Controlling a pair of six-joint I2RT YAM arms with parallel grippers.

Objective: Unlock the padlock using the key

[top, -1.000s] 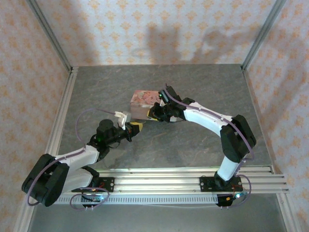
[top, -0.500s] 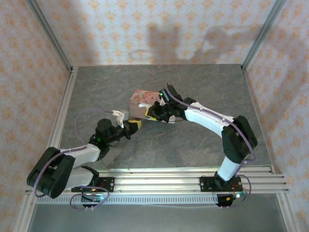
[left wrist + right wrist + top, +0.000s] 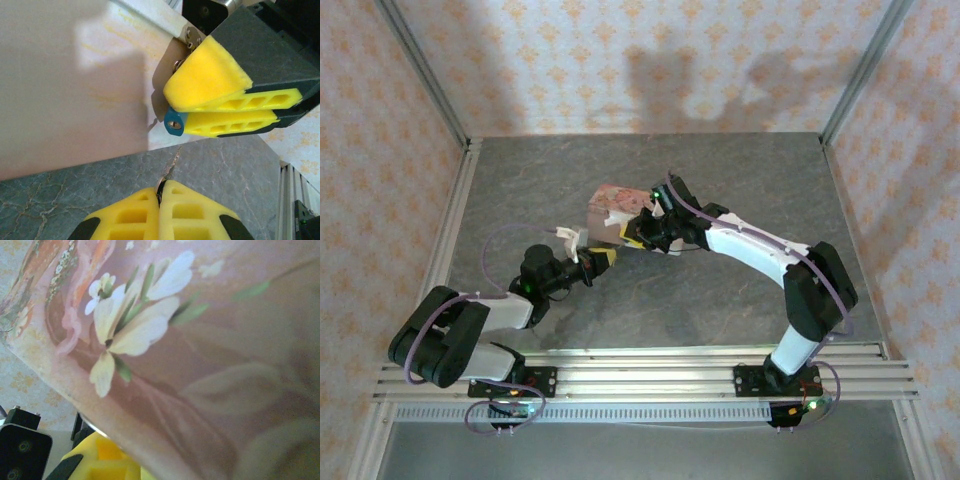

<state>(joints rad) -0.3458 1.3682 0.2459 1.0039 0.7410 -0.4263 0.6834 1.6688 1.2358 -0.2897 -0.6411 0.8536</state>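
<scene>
Grey marbled surface (image 3: 740, 170), peach patterned walls (image 3: 620, 60). Right pincer (image 3: 175, 111) clamps the blue padlock (image 3: 175, 124) beside the pink tin (image 3: 75, 85); left pincer (image 3: 160, 192) is pressed together on the thin key (image 3: 161, 183).

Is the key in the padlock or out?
Out: the thin metal key, pinched in the left gripper, ends short of the small blue-teal padlock held by the right gripper.

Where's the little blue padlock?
The padlock sits mid-frame in the left wrist view, pinched by the right gripper, beside the tin, above the key in the left gripper.
</scene>
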